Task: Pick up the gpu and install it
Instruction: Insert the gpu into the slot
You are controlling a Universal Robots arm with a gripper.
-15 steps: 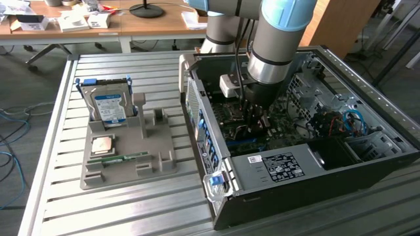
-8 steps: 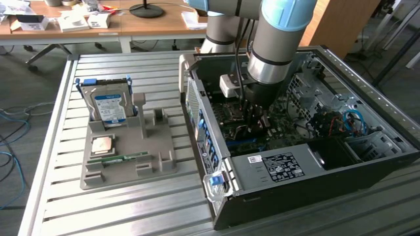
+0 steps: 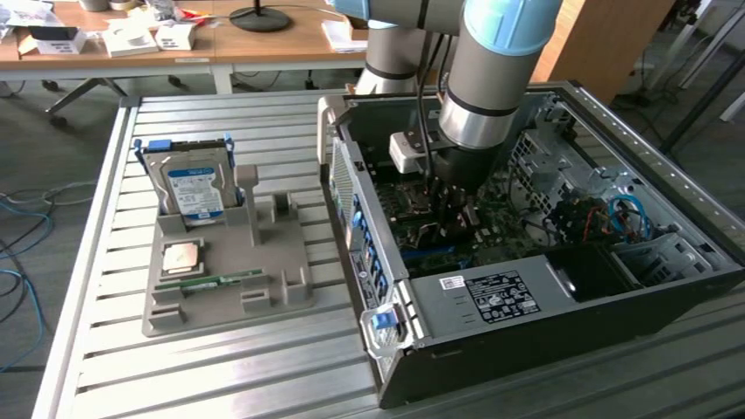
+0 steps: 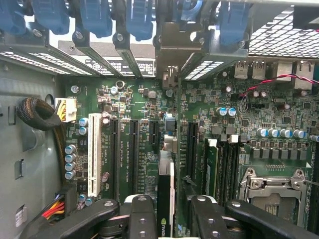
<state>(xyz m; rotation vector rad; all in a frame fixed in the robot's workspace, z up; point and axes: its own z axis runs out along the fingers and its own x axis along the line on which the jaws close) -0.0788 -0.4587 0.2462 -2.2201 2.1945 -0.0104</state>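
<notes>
– End effector [image 4: 173, 211], item one: condition?
– Jaws apart, straddling the gpu [image 4: 165, 199]. One finger [image 4: 143, 214] sits just beside the card, contact uncertain. A clear gap shows on the other side. Not clamped, so far as it shows.
– Item two, gpu: location?
– Inside the computer case [image 3: 501, 367], standing on edge over the motherboard [image 4: 144, 99], parallel to the long black expansion slots [image 4: 133, 149] and between two of them. Whether it is fully seated: hidden.
– Orientation?
– Seen edge-on from the wrist. Flat faces turned to the fingers. Long axis runs along the slots, toward the case wall with the blue latches [image 4: 139, 20]. Bracket end: not made out.
– Handling?
– Judged light, stiff and fragile: a thin board with bare parts. Best taken by the flat faces near the free upper edge, about mid-length, clear of the contact edge.
– Surroundings?
– Case rests on a slatted tabletop [image 3: 233, 375]. Hard drive [image 3: 192, 188] stands in a grey holder [image 3: 233, 297], well apart.
</notes>
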